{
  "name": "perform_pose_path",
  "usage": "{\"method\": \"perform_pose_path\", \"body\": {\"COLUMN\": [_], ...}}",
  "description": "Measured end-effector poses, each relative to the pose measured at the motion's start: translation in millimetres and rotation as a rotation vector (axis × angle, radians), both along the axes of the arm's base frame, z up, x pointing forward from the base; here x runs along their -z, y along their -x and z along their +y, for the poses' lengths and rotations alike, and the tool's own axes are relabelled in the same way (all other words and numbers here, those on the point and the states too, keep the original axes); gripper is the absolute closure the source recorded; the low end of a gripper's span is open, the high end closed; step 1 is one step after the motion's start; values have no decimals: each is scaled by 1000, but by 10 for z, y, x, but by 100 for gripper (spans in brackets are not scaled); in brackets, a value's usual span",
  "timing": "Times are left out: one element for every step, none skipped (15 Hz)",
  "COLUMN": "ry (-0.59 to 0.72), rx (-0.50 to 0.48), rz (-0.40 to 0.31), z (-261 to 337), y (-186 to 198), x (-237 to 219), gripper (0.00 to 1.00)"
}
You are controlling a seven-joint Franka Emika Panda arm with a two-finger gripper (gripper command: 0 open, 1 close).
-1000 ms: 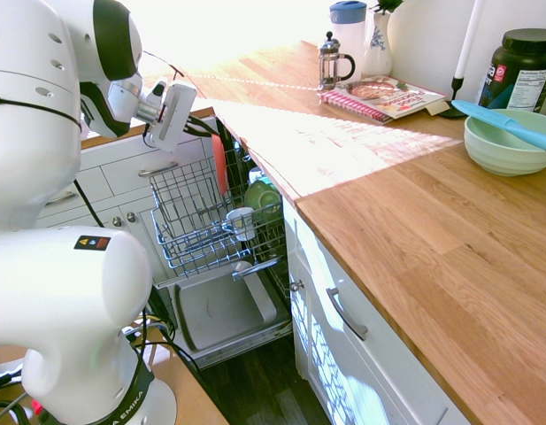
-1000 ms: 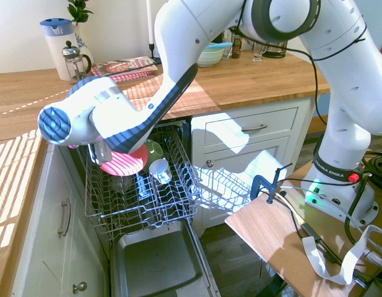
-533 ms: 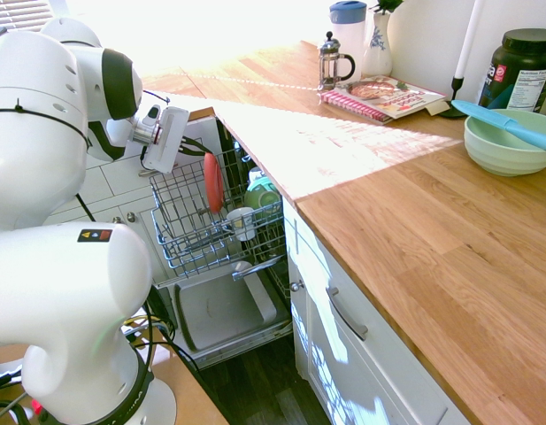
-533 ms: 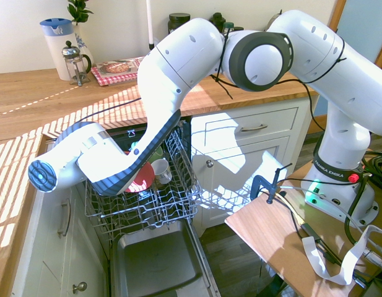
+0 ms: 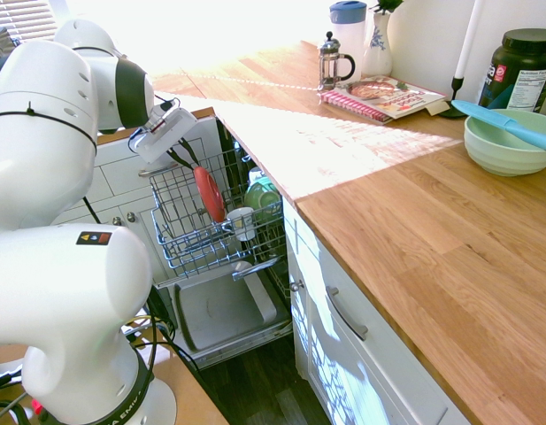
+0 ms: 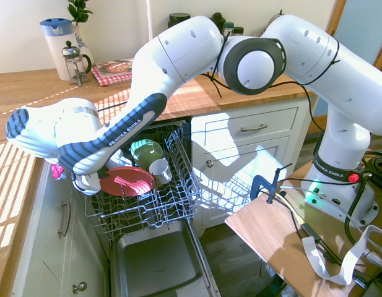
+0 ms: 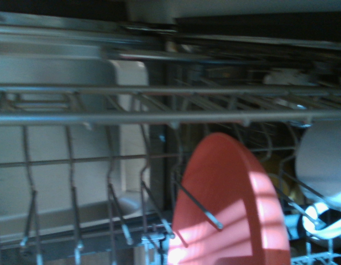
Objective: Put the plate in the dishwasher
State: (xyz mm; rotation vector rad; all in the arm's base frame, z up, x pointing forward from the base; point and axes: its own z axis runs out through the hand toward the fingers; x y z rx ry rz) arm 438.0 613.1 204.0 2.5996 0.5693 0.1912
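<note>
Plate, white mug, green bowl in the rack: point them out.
plate [image 6: 125,181], second exterior view, middle of its face
white mug [image 6: 158,170], second exterior view, its rim
green bowl [image 6: 145,151], second exterior view, its side

Plate [image 5: 208,194] tilted in dishwasher rack [image 5: 180,226]

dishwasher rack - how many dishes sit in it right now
3: a round coral-pink plastic plate at the rack's front, a green bowl behind it, a white mug beside them. Others may be hidden behind the arm.

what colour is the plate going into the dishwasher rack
Coral pink, plain with no pattern. The plate shows best in the second exterior view.
</note>
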Motion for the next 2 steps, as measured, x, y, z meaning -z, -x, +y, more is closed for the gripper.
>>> {"method": "perform_pose_path", "body": {"ry": [-31,-68], "rx": [19,38], "rz": [51,96], "z": [-12,-55], "y": [-54,-154], "x": [-111,-292], "gripper": [0,0]}}
